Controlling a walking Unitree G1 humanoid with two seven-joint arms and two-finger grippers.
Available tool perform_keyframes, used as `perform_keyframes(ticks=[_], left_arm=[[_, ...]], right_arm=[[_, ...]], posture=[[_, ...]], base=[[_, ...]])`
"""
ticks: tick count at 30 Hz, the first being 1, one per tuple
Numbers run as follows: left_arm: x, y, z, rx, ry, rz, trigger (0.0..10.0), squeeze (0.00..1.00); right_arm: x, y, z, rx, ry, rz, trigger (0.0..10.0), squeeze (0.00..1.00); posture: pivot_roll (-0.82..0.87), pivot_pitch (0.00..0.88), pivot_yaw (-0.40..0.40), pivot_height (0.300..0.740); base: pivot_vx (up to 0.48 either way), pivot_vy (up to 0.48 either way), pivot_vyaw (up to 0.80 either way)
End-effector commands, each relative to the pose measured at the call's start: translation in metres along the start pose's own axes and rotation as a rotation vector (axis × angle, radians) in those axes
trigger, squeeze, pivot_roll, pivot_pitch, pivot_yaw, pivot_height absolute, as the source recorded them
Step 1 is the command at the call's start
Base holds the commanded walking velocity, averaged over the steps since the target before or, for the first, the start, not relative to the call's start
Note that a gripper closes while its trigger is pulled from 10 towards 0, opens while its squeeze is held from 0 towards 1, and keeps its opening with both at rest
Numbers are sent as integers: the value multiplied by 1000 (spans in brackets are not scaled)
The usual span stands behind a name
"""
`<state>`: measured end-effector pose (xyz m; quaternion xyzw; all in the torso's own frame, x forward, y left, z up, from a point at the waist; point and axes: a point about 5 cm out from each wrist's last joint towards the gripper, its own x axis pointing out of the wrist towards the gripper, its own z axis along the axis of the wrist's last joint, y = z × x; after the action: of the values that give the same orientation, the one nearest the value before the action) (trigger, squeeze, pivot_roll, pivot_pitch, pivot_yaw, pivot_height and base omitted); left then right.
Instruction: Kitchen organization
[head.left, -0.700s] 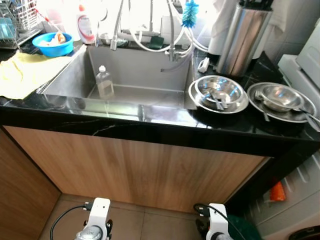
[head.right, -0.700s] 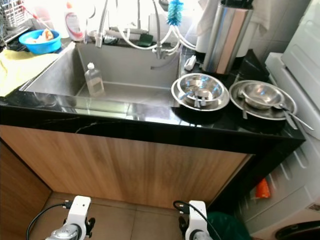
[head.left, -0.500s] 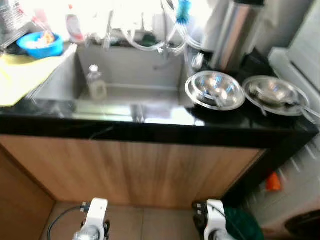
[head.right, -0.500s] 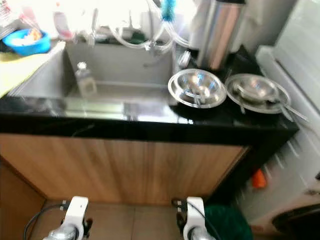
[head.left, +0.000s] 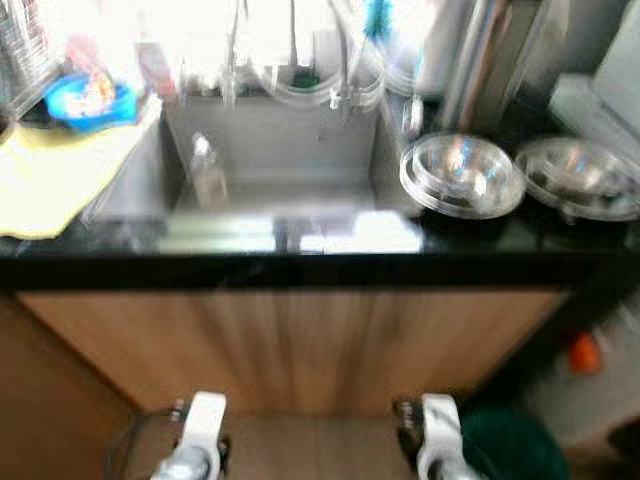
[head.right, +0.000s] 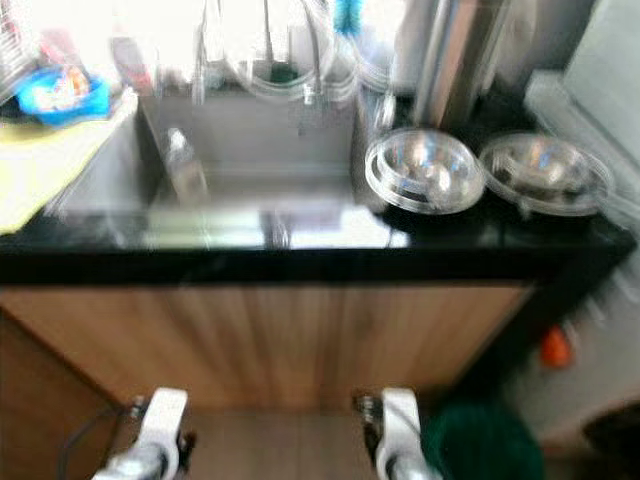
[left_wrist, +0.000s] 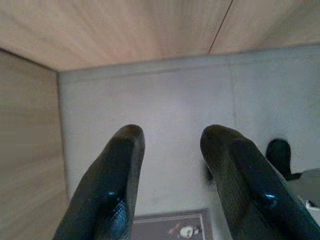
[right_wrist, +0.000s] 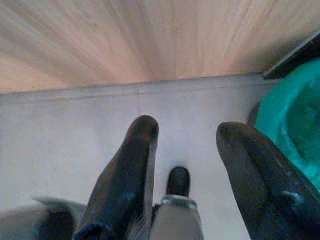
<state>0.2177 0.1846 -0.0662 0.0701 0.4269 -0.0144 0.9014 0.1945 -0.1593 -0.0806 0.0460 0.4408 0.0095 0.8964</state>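
- We judge the kitchen organization barely begun: nothing is in our grasp, and the dishes all sit out on the glossy black stone counter.
- In the blurred head views, the steel sink basin lies at twelve o'clock, with a small clear bottle standing inside it toward eleven.
- At about one o'clock a round steel bowl sits on a steel plate on the counter; a second steel bowl and plate lies just beside it toward two o'clock. What lies in them is too smeared to tell.
- Behind the bowls stands a tall shiny steel canister.
- At ten o'clock a yellow cloth is spread over the counter, and beyond it sits a blue plastic bowl with something inside.
- What seems left is the whole sorting: bowls, bottle and cloth each want a place.
- Our left gripper hangs low at seven o'clock, pointing down at the pale tiled floor before the light wooden cabinet front. Its two black fingers stand apart with nothing between them.
- Our right gripper hangs likewise at five o'clock, fingers spread and empty, with a teal-green bin close by on the floor.
- Both arms look idle; we judge we must raise one to counter height before any reach.
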Motion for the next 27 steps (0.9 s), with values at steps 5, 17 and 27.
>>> perform_keyframes(ticks=[5, 17, 27], left_arm=[[-1, 5, -5, 1, 20, 11, 10000, 0], [-1, 4, -3, 8, -2, 15, 10000, 0], [-1, 5, -3, 1, 1, 20, 10000, 0]], right_arm=[[0, 3, -2, 8, 6, 5, 10000, 0], [0, 3, -2, 6, 7, -2, 10000, 0], [0, 2, -1, -2, -4, -11, 10000, 0]], posture=[[-60, 0, -6, 740], [-63, 0, -9, 740], [-67, 0, -13, 740]], base=[[0, 307, 0], [0, 77, 0], [0, 0, 0]])
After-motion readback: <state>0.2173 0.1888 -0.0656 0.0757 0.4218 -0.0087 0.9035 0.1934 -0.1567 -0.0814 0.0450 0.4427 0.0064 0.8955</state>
